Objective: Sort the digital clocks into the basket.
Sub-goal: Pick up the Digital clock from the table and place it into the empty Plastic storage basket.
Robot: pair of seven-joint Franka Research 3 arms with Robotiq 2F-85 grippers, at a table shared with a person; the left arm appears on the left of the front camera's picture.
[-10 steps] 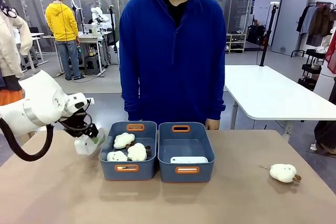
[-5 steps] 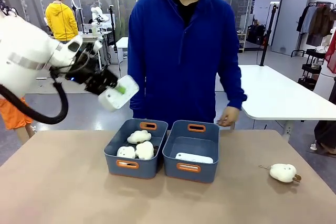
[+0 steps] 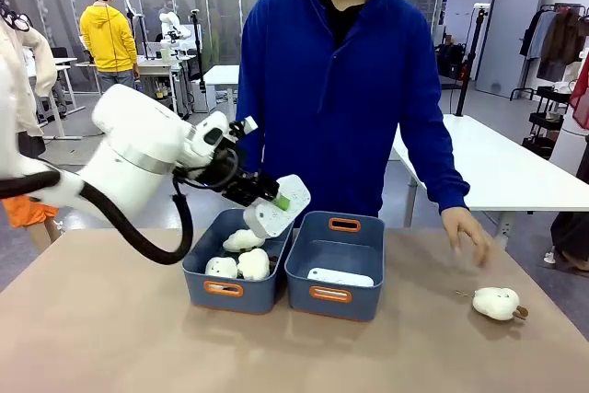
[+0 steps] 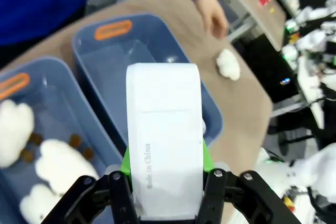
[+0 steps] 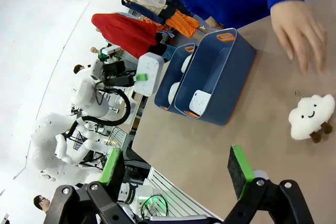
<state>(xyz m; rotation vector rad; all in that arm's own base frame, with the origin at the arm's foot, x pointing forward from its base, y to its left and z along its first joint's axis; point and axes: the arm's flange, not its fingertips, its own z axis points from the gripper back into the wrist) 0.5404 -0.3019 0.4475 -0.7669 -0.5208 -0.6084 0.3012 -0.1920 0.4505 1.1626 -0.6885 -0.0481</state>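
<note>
Brown table (image 3: pixel 110 338), two blue bins, person opposite.
Left claw (image 3: pixel 276 202) pinches a white clock (image 3: pixel 276 206) above the bins' shared edge; right claw (image 5: pixel 178 169) spread. Carry step; next: shift over right basket (image 3: pixel 335 265), holding the other clock (image 3: pixel 340 277), and release.

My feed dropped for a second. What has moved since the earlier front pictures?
The left gripper, still shut on one digital clock, swung it up from the table's left side and across, to above the two baskets. The person's hand came out toward the loose plush toy. The right basket still holds the other clock; the left basket keeps its plush toys.
</note>
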